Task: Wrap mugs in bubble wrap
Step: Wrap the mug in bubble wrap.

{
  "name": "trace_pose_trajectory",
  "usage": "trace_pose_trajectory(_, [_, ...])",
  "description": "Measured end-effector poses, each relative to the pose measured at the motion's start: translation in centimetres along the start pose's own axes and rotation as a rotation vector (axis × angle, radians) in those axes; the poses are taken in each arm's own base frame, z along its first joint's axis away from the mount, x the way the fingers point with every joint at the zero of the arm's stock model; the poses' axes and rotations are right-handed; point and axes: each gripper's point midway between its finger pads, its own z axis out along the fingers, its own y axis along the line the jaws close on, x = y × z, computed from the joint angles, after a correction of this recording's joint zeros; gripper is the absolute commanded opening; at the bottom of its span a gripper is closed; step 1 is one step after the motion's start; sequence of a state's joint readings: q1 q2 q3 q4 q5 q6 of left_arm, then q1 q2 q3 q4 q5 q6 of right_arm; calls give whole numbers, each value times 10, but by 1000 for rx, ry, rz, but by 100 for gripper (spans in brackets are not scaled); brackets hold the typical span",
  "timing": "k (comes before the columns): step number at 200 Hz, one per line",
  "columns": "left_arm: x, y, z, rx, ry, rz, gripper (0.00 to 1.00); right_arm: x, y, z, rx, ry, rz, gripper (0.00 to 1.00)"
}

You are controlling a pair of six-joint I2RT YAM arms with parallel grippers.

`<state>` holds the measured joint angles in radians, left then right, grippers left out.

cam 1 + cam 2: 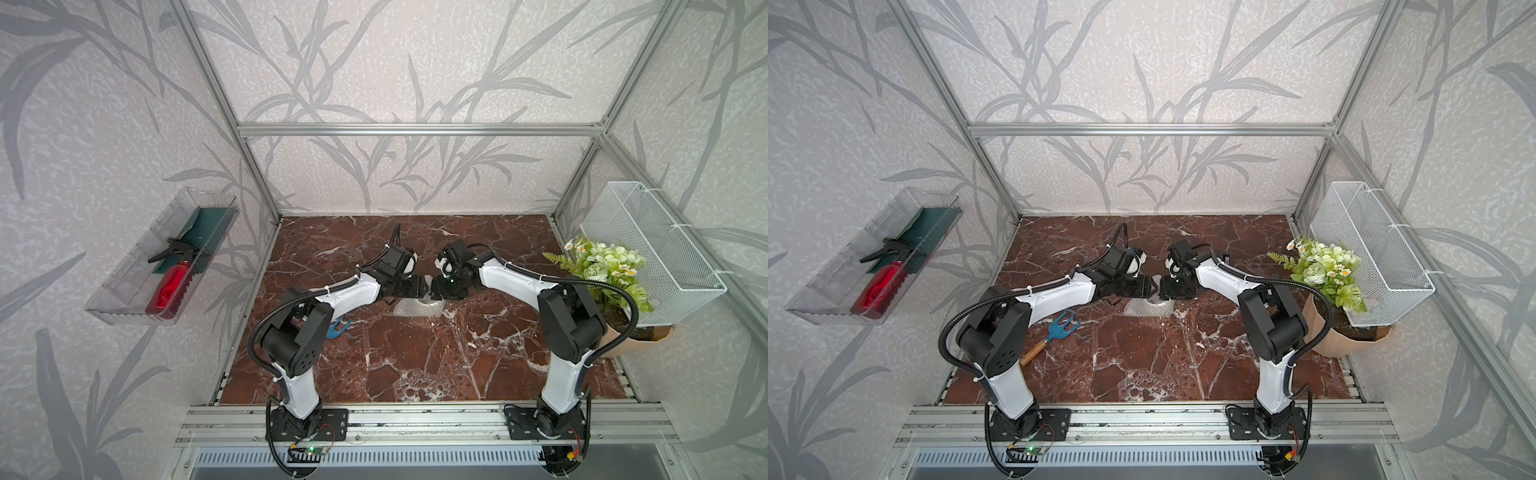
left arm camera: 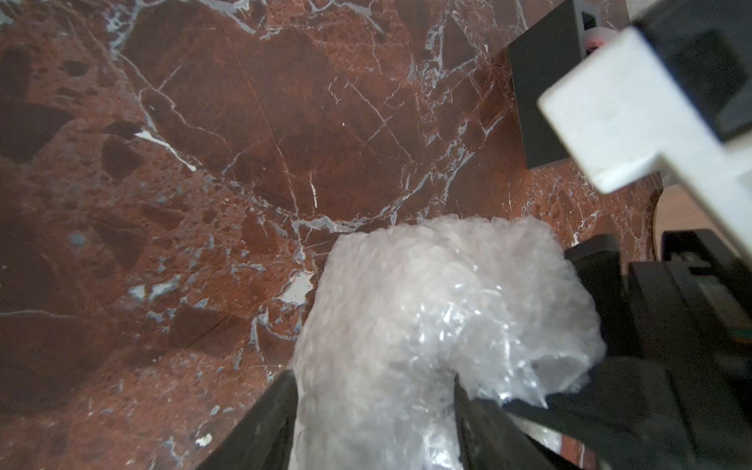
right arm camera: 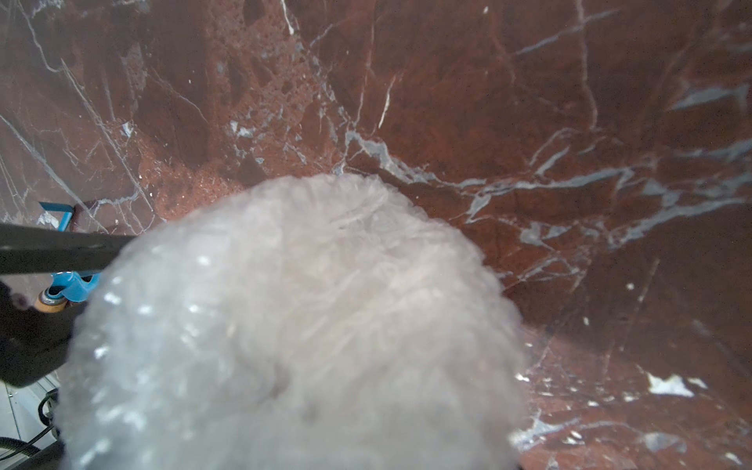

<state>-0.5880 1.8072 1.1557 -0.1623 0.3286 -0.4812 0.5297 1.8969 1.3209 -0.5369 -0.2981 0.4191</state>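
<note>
At the middle of the red-brown, white-veined marble table (image 1: pixel 415 365), the bubble wrap (image 1: pixel 415 308) is lying as a rounded, crumpled bundle. It is cloudy grey-white and glinting where its small bubbles are catching the light. The mug is not showing through it. Both arms are reaching in from opposite sides, with the left gripper (image 1: pixel 422 287) and right gripper (image 1: pixel 435 289) nearly meeting tip to tip just over the bundle's far edge. In the left wrist view, the left gripper's matte black fingers (image 2: pixel 260 427) are standing apart with the puckered wrap filling the gap between them; whether they are pressing it I cannot tell. In the right wrist view the wrap is bulging as a blurred dome and hiding the right jaws, so I cannot tell their width. A blue rake (image 1: pixel 1061 326) with a wooden handle is lying near the left arm, apart from the bundle.
</note>
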Motion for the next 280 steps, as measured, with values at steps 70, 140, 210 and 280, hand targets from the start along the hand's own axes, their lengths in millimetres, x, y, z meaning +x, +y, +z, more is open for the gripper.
trace_pose_trajectory(70, [4, -1, 13, -9, 20, 9, 55, 1, -4, 0, 4, 6, 14, 53])
trace_pose_trajectory(140, [6, -2, 23, -86, 37, 59, 43, 7, -7, -12, 36, 13, 23, 69])
trace_pose_trajectory(210, [7, -2, 23, -109, 40, 73, 43, 5, 4, -77, 10, -70, 20, 77])
trace_pose_trajectory(280, [8, -1, 22, -114, 41, 72, 43, -50, -107, -131, 93, -277, 236, 73])
